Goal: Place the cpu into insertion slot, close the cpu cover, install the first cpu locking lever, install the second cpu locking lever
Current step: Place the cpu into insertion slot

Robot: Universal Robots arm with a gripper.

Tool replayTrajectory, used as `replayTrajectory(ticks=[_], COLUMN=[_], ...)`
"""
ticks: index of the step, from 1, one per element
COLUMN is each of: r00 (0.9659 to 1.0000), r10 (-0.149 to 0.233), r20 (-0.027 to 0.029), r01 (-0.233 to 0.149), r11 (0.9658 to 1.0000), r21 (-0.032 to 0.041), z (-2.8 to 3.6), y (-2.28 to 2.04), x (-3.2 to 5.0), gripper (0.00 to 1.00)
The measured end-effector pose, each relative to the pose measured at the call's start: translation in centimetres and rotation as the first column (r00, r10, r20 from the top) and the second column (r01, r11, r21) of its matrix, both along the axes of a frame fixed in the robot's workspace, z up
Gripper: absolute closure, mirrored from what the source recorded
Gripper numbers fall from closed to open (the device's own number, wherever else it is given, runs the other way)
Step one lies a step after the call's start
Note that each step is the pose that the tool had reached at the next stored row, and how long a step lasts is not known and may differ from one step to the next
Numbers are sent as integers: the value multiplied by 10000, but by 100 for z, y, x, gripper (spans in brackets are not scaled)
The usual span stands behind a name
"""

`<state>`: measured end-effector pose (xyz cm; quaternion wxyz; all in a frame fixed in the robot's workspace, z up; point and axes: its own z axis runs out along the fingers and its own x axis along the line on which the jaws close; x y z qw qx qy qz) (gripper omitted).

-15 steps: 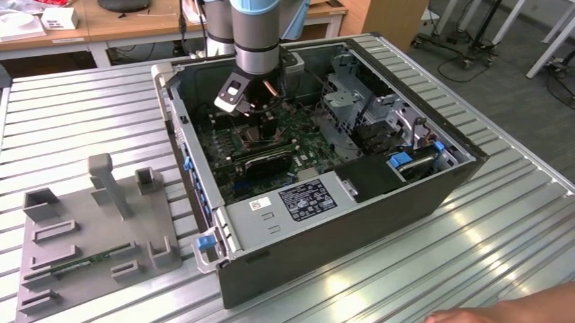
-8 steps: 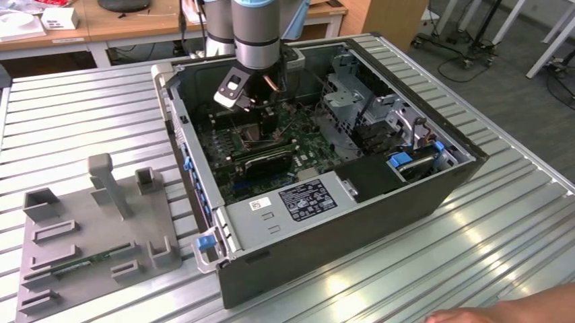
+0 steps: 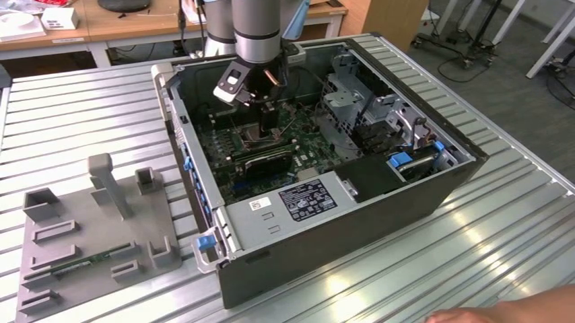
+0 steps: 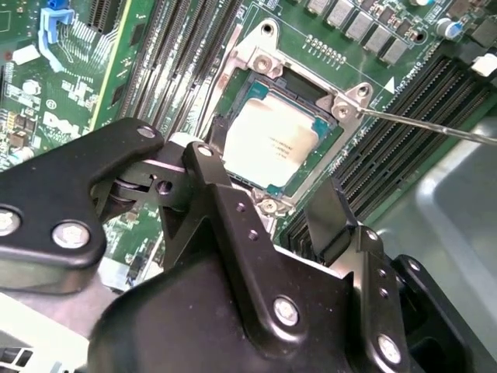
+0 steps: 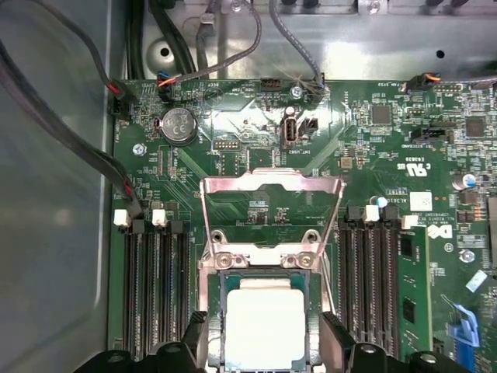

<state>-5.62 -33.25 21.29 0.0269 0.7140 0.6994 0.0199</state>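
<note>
The cpu [image 5: 264, 322] lies flat in the insertion slot [image 5: 217, 311], silver side up, on the green board [image 5: 233, 155] inside the computer case [image 3: 359, 222]. The cpu cover [image 5: 272, 185] is not shut. It stands up at its hinge just beside the slot, and the board shows through its big square hole. A thin locking lever [image 4: 427, 128] sticks out away from one corner of the slot. The gripper [image 5: 264, 346] hangs right over the cpu. Its black fingers [image 5: 332, 338] are spread apart, one on each side of the cpu, and they hold nothing. Long dark memory slots [image 5: 155, 287] run along both sides of the insertion slot. In the exterior view the arm [image 3: 256, 27] reaches down into the case from 12 o'clock. The case lies on the ribbed metal desk [image 3: 90, 108]. A grey holder [image 3: 99, 229] sits at 8 o'clock from the case, and a person's hand [image 3: 503, 313] is at 5 o'clock, by the picture's edge.
</note>
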Motion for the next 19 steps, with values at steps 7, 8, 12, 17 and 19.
replayTrajectory(ticks=[7, 8, 12, 17, 19], r00=[10000, 10000, 10000, 10000, 10000], r10=[0, 0, 0, 0, 0], r20=[1, 1, 1, 1, 1], r01=[0, 0, 0, 0, 0], r11=[10000, 10000, 10000, 10000, 10000], r21=[1, 1, 1, 1, 1], z=[7, 8, 11, 15, 16], y=[0, 0, 0, 0, 0], x=[0, 0, 0, 0, 0], gripper=[33, 33, 40, 58, 64])
